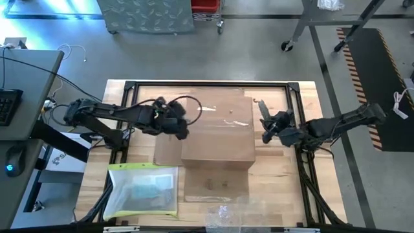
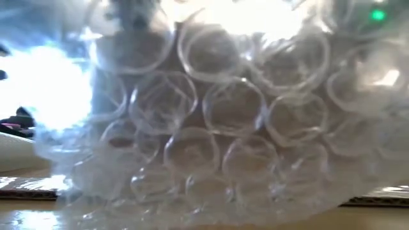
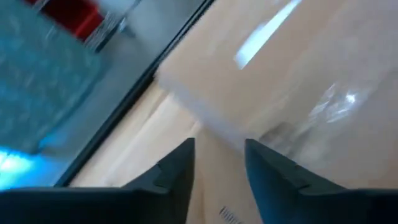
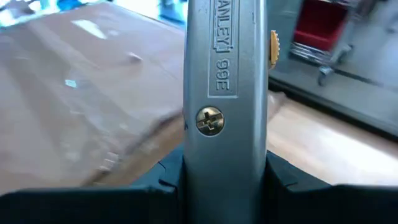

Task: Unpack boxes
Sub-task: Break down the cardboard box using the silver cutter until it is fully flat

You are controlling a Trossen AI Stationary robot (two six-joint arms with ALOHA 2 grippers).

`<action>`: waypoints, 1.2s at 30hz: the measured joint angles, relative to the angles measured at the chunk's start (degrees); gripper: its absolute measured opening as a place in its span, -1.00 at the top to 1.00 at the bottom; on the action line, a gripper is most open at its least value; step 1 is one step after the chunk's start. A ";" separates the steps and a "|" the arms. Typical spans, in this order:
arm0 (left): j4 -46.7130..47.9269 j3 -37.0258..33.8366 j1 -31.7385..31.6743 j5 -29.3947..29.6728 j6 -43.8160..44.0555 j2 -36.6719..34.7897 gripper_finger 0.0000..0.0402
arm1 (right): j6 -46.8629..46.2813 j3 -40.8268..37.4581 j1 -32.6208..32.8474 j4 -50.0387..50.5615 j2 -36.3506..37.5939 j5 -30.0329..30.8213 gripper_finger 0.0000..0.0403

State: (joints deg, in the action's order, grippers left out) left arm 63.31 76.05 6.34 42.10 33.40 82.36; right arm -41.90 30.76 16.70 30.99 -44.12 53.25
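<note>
Cardboard box [image 1: 217, 133] is flanked by both hands. A knife [image 4: 225, 93] is pinched in the right hand [image 1: 267, 126]; the left hand [image 3: 219, 163] is part spread. Contents could be cut if the blade is sunk deep.

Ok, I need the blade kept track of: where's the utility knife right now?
The utility knife is clamped in the right gripper, off the right side of the cardboard box in the high view, above the wooden table.

Robotics lab or workshop, not a home: bare grey concrete floor [image 1: 272, 58], wooden worktop [image 1: 284, 188] inside a black metal frame [image 1: 213, 83]. Desk with keyboard [image 1: 8, 105] and mouse [image 1: 13, 158] at 9 o'clock, hazard-striped mat [image 1: 378, 84] at 2 o'clock, wheeled cart [image 1: 149, 16] at 12.
</note>
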 joint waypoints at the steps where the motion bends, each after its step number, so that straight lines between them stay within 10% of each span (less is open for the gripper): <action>1: -0.32 -2.75 -0.39 0.22 1.95 -0.91 0.49 | -1.43 -2.00 -0.39 -1.77 -0.03 0.81 0.53; 15: -47.44 -31.61 -4.24 -11.07 -0.28 -4.62 0.99 | 6.12 -19.44 -9.05 -51.81 -5.27 -3.47 0.53; 30: -24.40 -18.86 4.11 3.57 -12.73 -12.01 1.00 | 34.58 -0.05 -22.18 -58.50 -13.37 -23.64 0.53; 36: -33.42 -17.01 7.21 8.87 -11.19 -13.91 1.00 | 47.02 11.62 -35.41 -53.04 -18.84 -32.41 0.54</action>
State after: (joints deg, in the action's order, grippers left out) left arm 29.89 59.05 13.55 50.98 22.21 68.45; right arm 5.11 42.38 -18.71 -22.05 -62.96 20.84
